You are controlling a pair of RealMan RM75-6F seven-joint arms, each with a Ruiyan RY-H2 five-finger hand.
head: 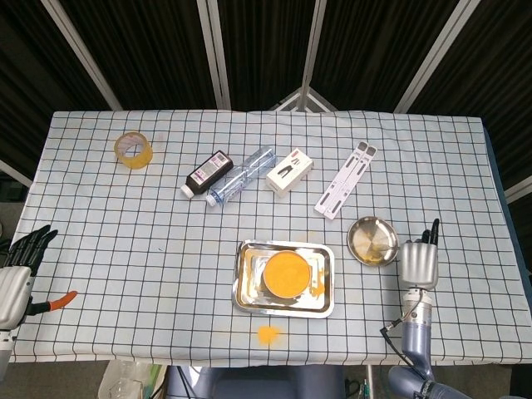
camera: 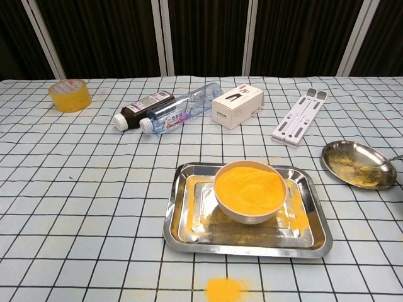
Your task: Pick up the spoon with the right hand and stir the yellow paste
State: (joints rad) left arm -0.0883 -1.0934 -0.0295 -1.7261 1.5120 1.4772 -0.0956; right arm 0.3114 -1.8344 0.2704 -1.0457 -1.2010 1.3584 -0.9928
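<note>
A bowl of yellow paste (head: 287, 273) (camera: 250, 187) stands in a steel tray (head: 247, 301) (camera: 179, 234) near the table's front. To its right lies a small round metal dish (head: 372, 241) (camera: 352, 165) dusted with yellow. In the chest view the spoon (camera: 386, 160) lies low, its bowl in the dish and its thin handle running off the right edge. My right hand (head: 420, 263) hovers just right of the dish, seen from the back, so its grip on the handle is hidden. My left hand (head: 17, 274) hovers over the table's left front corner, fingers apart, holding nothing.
Along the back stand a yellow tape roll (head: 133, 150) (camera: 70, 95), a brown bottle (head: 208, 174) (camera: 141, 107), a clear bottle (head: 241, 185) (camera: 182, 112), a white box (head: 289, 170) (camera: 237, 105) and a white folding stand (head: 345, 189) (camera: 299, 116). Spilled yellow paste (head: 268, 334) (camera: 225, 289) lies before the tray.
</note>
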